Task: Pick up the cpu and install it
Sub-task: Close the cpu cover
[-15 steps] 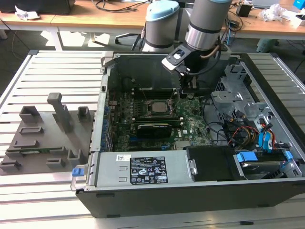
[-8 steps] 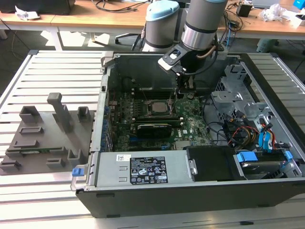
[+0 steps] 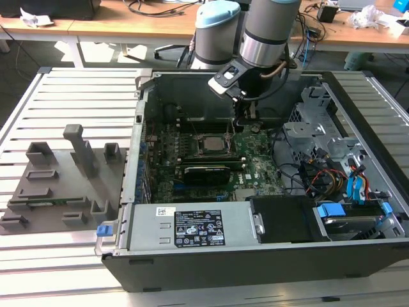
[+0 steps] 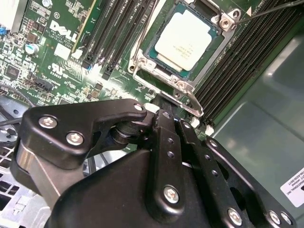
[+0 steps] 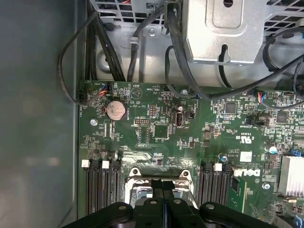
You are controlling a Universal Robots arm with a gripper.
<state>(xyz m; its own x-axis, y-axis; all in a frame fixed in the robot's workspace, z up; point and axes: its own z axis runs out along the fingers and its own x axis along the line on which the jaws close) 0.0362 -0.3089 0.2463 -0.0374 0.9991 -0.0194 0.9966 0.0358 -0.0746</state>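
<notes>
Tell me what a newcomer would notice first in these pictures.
The open computer case, with the robot arm reaching down into it, dominates the exterior view. In the second wrist view, the silvery cpu lies in its socket on the green motherboard, just past the black gripper. A grey tray with upright blocks sits at the exterior view's left.

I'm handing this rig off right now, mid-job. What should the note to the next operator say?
State of the gripper: shut, holding nothing, close by the edge of the socket frame in both wrist views.
The cpu lies flat inside the socket frame on the motherboard, silvery top up.
Done: the cpu is off the gripper and in the socket.
Left: I cannot tell whether it is fully seated or the frame latched.
</notes>
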